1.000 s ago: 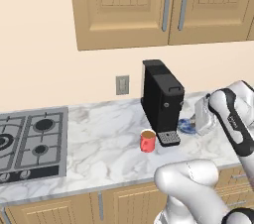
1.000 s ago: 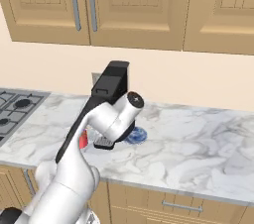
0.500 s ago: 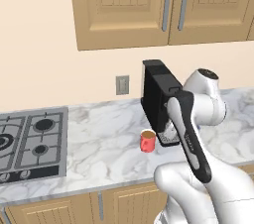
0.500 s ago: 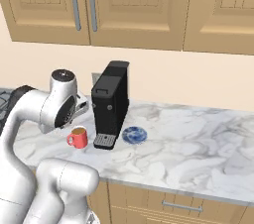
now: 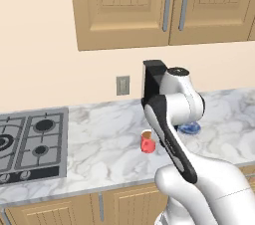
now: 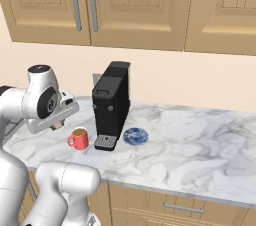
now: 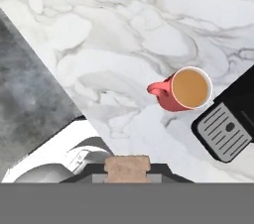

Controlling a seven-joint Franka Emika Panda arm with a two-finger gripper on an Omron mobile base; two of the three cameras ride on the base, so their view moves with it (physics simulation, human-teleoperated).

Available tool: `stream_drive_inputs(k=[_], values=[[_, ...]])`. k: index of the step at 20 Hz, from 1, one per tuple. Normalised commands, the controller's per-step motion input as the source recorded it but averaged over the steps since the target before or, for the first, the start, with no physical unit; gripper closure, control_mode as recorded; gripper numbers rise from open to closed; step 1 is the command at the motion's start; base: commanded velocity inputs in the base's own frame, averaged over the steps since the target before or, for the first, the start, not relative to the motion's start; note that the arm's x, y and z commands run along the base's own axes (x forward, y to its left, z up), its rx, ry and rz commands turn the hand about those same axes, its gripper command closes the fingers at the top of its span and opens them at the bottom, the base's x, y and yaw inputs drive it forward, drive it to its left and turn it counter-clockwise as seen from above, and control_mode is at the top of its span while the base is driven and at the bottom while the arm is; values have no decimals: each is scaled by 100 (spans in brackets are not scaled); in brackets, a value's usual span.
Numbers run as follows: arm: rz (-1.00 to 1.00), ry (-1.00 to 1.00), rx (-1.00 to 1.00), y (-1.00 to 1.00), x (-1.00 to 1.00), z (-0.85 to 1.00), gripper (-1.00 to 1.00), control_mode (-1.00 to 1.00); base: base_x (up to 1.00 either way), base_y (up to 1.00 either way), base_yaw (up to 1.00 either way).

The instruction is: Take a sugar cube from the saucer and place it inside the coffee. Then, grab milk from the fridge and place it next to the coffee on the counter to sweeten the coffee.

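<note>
While the hand [image 7: 127, 168] pinches the sugar cube [image 7: 127, 168], the coffee [image 7: 184, 89] bears no readable label.

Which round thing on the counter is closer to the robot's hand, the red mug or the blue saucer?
The red mug. It stands on the gripper's side of the black coffee machine; the blue saucer sits on the far side.
</note>
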Motion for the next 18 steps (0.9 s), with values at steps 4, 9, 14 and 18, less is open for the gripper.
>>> stream_drive_inputs(k=[4,9,14,18], values=[[-3,-11,-20,0,21,-24,100,-100,0,0,0],[-1,-4,-8,0,24,-27,100,-100,0,0,0],[-5,0,-4,0,28,-29,100,-100,0,0,0],[-5,-1,0,0,31,-28,100,-100,0,0,0]])
